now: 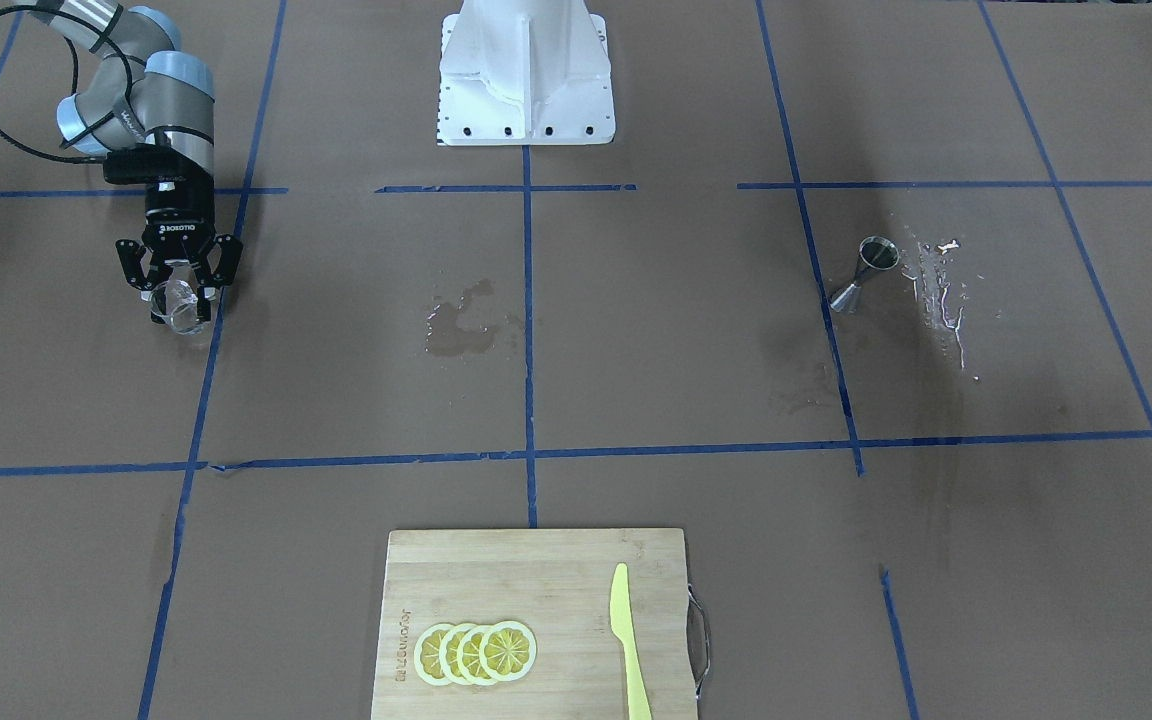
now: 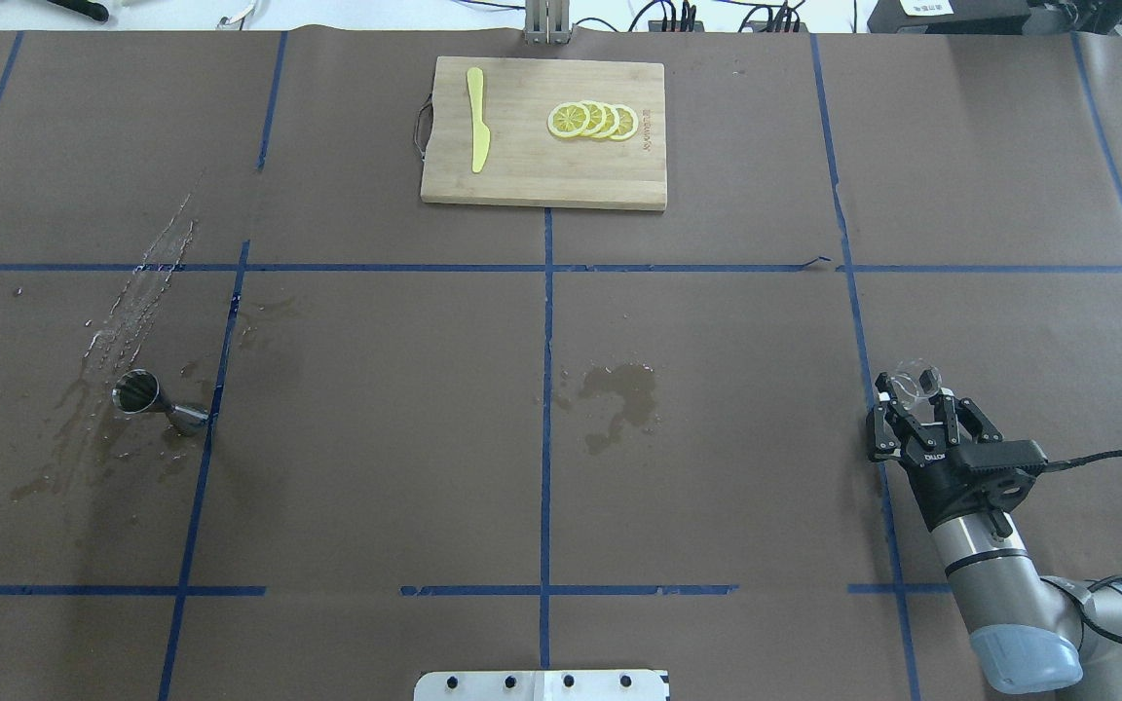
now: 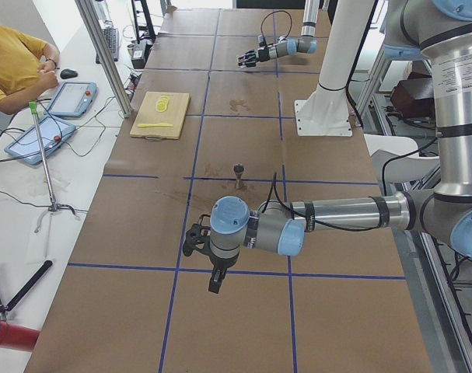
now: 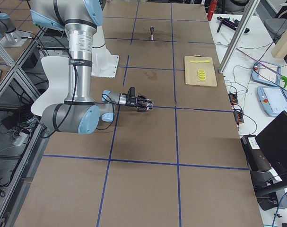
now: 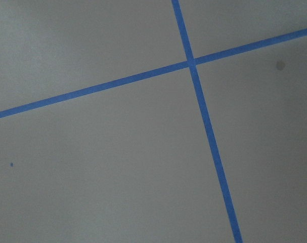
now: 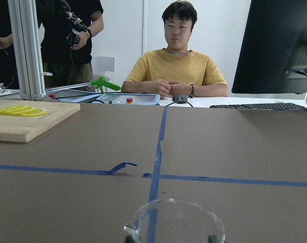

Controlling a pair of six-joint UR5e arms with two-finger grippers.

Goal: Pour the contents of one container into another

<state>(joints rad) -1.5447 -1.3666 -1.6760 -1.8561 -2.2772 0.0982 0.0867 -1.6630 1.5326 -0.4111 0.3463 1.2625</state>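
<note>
Overhead exterior: tumbler [image 2: 913, 376], clasped by the right gripper [image 2: 915, 393], is about to be let go on the table

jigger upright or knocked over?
Upright. In both side views the jigger stands on its lower cone with the open mouth up. Wet spill marks lie beside it.

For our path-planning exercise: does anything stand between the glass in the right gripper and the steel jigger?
Nothing visible does. Between the glass in the right gripper and the jigger lies only a flat wet patch. The cutting board sits well off that line.
</note>
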